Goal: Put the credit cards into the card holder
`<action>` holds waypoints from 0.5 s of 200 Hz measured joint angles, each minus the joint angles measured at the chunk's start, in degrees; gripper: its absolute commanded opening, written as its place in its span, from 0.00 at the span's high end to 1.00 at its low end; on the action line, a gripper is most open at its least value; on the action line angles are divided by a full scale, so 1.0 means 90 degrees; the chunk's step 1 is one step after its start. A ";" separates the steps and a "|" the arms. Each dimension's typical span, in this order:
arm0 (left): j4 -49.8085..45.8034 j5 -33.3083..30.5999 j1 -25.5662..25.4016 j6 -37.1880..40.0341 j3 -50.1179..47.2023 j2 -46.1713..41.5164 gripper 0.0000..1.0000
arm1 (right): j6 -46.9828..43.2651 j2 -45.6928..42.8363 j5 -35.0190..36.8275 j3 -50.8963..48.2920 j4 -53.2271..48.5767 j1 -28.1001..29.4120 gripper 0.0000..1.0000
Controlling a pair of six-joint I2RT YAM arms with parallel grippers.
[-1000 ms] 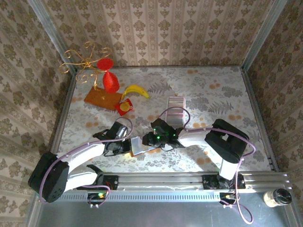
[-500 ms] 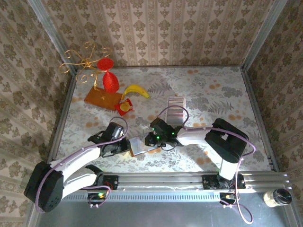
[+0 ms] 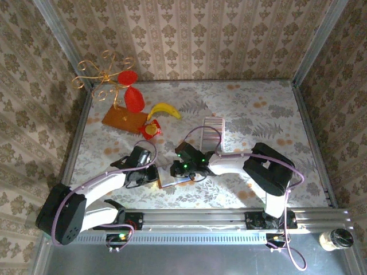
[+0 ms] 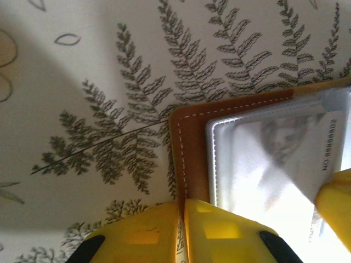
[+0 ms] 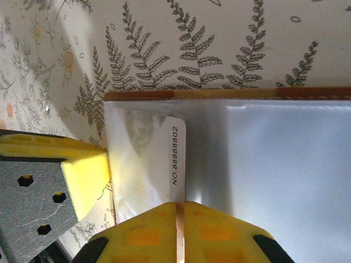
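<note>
From above, the small brown leather card holder (image 3: 170, 178) lies open on the fern-patterned desk (image 3: 258, 109), near the front edge and between your two arms. Your left gripper (image 3: 153, 175) meets its left side, and your right gripper (image 3: 176, 170) sits over its top. The long striped strip of pale silver-grey credit cards (image 3: 213, 128) lies farther back, well apart from the holder.

At the left wrist, your left gripper (image 4: 182, 213) is clamped tight on the stitched brown edge of the card holder (image 4: 192, 131). One pale credit card (image 4: 285, 142), printed with a number, lies tilted over the holder's pale inside. A yellow finger (image 4: 335, 194) of your right gripper is beside it.

At the right wrist, your right gripper (image 5: 180, 216) is pinched closed on the long edge of that credit card (image 5: 174, 153), which lies flat against the inside of the card holder (image 5: 263, 164). You cannot tell whether it is in a pocket. A yellow finger (image 5: 82, 164) of your left gripper sits at the holder's left edge.
</note>
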 measured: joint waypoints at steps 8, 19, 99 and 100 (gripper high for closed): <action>0.0046 0.0019 0.0000 0.0000 0.0000 0.0000 0.87 | -0.0002 0.0024 -0.0005 0.0027 -0.0010 0.0012 0.91; 0.0078 0.0034 0.0000 0.0000 0.0000 0.0012 0.87 | 0.0000 0.0044 -0.0002 0.0068 -0.0041 0.0027 0.91; 0.0291 0.0073 0.0000 0.0002 -0.0153 -0.0121 0.87 | 0.0350 -0.0719 0.1149 -0.0153 -0.1078 0.0374 0.65; 0.0294 0.0073 0.0000 0.0002 -0.0158 -0.0124 0.87 | 0.0362 -0.0741 0.1166 -0.0160 -0.1095 0.0379 0.65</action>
